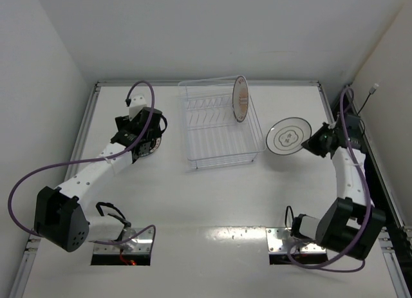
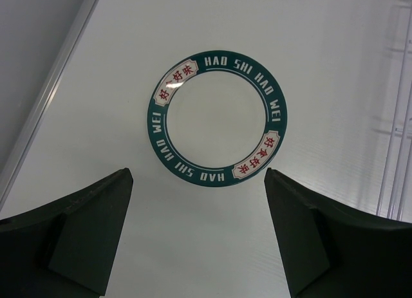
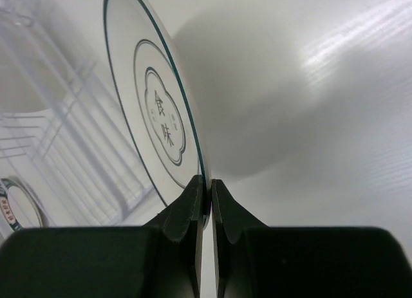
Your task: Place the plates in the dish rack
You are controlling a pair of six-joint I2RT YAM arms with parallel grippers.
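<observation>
White table (image 1: 193,201) holds the rack (image 1: 219,158); the orange plate (image 1: 240,98) stands in its far-right corner. My right gripper (image 3: 207,185) pinches the white plate (image 3: 151,111) by its rim, just right of the rack: likely stiff, slick, breakable. My left gripper (image 2: 198,177) hangs spread wide over the green plate (image 2: 217,118), flat, left of the rack. Its wall stands between.

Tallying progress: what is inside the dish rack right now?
One orange-centred plate stands on edge near the far right corner of the dish rack; the rest looks bare. Its clear walls hide nothing.
</observation>
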